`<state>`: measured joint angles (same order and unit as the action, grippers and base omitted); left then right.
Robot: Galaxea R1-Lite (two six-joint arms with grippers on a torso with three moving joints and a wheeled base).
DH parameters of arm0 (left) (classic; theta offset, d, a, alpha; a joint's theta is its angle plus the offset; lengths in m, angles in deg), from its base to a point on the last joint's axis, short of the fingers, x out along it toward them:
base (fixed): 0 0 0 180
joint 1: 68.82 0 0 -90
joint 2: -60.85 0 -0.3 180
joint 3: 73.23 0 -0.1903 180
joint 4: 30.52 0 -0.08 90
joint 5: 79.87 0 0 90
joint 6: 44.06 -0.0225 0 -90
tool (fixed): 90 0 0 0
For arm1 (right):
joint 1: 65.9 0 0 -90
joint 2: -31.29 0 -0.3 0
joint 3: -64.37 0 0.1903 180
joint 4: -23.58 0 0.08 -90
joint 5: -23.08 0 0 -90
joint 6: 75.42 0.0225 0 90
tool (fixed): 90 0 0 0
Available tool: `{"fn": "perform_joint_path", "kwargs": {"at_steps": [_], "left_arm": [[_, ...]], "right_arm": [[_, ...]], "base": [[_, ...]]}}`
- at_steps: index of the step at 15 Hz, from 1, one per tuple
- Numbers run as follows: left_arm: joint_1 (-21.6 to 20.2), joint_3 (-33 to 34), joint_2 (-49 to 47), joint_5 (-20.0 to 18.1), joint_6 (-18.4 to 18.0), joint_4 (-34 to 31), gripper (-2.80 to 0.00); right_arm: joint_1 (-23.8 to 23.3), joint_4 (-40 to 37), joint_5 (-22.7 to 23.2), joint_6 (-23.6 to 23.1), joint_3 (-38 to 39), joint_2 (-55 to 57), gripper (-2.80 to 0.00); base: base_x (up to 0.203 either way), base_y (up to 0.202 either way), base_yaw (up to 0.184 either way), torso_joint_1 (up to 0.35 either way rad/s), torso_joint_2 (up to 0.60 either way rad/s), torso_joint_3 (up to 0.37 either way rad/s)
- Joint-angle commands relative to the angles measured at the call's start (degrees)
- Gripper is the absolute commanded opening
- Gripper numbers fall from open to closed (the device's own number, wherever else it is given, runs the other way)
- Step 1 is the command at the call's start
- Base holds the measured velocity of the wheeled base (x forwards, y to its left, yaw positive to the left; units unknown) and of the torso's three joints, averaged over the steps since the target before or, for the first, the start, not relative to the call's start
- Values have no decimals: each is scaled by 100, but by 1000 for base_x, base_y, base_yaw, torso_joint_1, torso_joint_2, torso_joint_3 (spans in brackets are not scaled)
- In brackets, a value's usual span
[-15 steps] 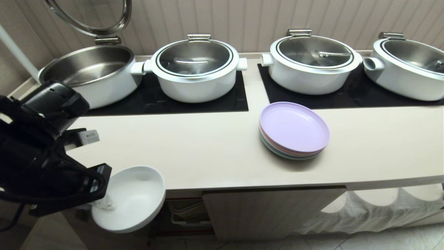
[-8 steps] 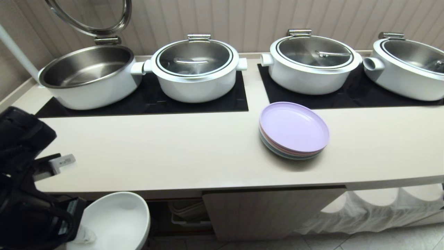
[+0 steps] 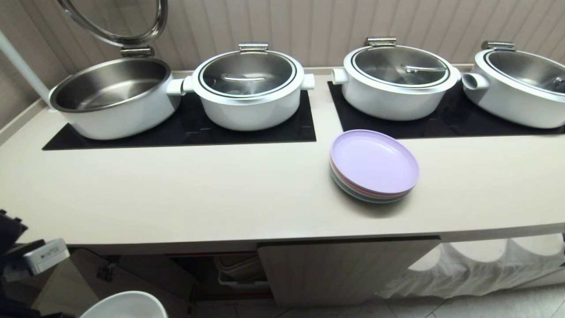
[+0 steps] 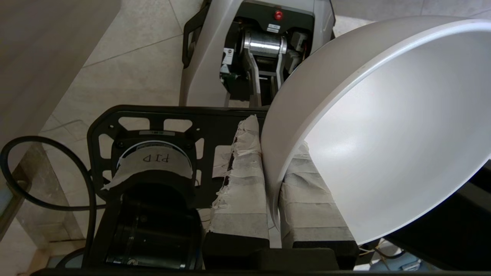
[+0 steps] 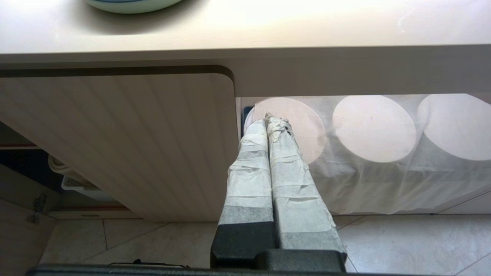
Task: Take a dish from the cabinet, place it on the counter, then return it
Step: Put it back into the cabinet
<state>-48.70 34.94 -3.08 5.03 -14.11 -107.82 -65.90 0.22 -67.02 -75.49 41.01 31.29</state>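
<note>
The small plain white round bowl (image 4: pixel 383 126) is gripped at its rim by the left gripper (image 4: pixel 273 180), whose paper-taped fingers (image 4: pixel 245 184) are pressed onto the thin wall from both sides, one inside and one outside. In the head view only the bowl's upper edge (image 3: pixel 126 307) is seen, at the lower left of the frame, below the front edge of the long cream-white counter (image 3: pixel 220 198) and in front of the open cabinet (image 3: pixel 212 274). The bowl is held tilted over the tiled floor (image 4: pixel 126 65).

A stack of pastel plates (image 3: pixel 374 167) topped by a lilac one is seen right of centre on the counter.

The right gripper (image 5: pixel 270 126) is seen at the centre of its own view, its taped fingers pressed together on nothing, beside the cabinet's fluted beige door (image 5: pixel 126 142).
</note>
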Motion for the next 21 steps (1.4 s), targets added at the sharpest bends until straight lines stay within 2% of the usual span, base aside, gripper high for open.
{"fn": "perform_joint_path", "kwargs": {"at_steps": [1,5,21], "left_arm": [[10,128,286,0,27,-54,-280],[-3,390,634,44,29,-207,-280],[10,373,610,132,11,-214,-280]], "right_arm": [[0,0,1,-1,0,0,-280],[3,0,4,-1,0,0,-280],[0,0,1,-1,0,0,-280]], "base": [[0,0,0,0,0,0],[0,0,0,0,0,0],[0,0,0,0,0,0]]}}
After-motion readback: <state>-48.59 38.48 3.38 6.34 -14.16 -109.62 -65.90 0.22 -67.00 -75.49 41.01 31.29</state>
